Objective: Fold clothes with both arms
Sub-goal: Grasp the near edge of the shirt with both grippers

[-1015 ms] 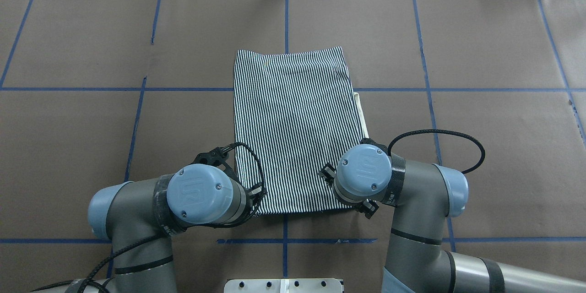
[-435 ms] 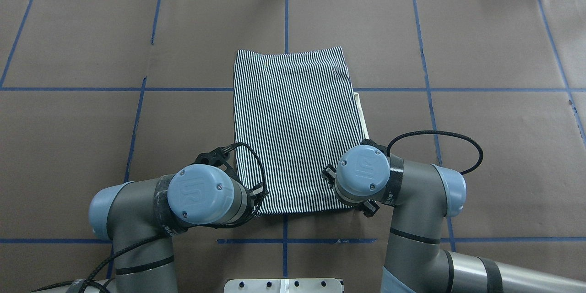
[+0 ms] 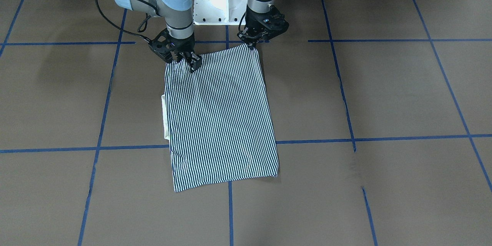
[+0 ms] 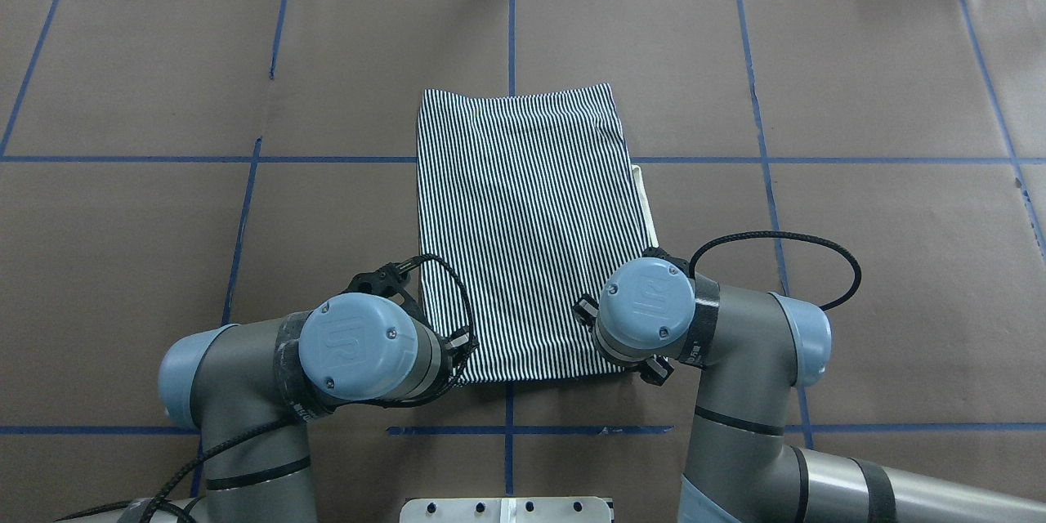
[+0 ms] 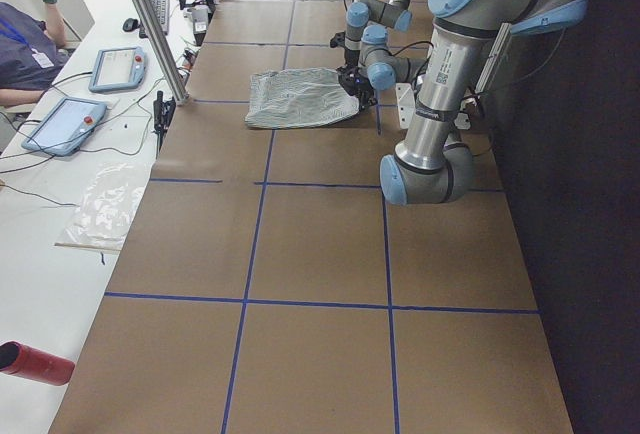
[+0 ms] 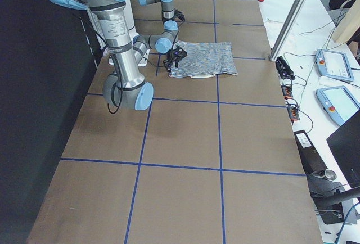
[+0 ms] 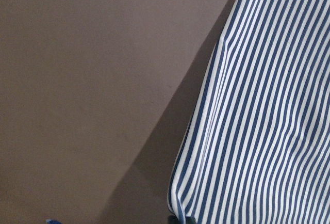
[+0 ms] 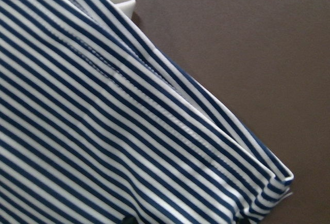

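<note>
Jaws of the left gripper look clamped on the shirt (image 3: 221, 119), those of the right gripper still closing, one on each robot-side corner, in the front view. Overhead: its long axis runs straight away from both grippers, which sit equally near. Wrist views: fabric lifts toward the left grip.

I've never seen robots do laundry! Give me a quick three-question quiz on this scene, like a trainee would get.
1. True or false: the shirt lies fully spread, sleeves out.
2. The left arm and right arm meet the shirt at: A) its far edge; B) its near corners; C) its middle.
3. Fill in: a cream strip peeks out on the robot's ____ side.
Key: 1 false, it is folded into a rectangle; 2 B; 3 right.
</note>
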Tool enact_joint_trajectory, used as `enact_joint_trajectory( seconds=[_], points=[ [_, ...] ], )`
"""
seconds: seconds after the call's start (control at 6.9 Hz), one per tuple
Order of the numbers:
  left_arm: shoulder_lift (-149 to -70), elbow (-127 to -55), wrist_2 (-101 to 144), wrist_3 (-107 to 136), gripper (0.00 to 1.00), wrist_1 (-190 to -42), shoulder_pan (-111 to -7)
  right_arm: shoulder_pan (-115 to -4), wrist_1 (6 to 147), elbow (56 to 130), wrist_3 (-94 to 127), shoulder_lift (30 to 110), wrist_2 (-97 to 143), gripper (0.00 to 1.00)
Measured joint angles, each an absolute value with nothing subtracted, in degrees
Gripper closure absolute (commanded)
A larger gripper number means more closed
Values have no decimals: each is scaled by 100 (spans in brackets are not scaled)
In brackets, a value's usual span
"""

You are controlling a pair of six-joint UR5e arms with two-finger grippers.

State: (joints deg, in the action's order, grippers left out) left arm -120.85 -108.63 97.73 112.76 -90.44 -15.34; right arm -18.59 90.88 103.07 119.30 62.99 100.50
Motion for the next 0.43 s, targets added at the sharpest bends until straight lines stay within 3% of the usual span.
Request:
enact_joint_trajectory(
  seconds=[0.43],
  points=[
    [-12085, -10863, 9774, 11276, 100, -9044, -1538, -1854, 9086, 10321, 11941, 6212, 10030, 100]
  ],
)
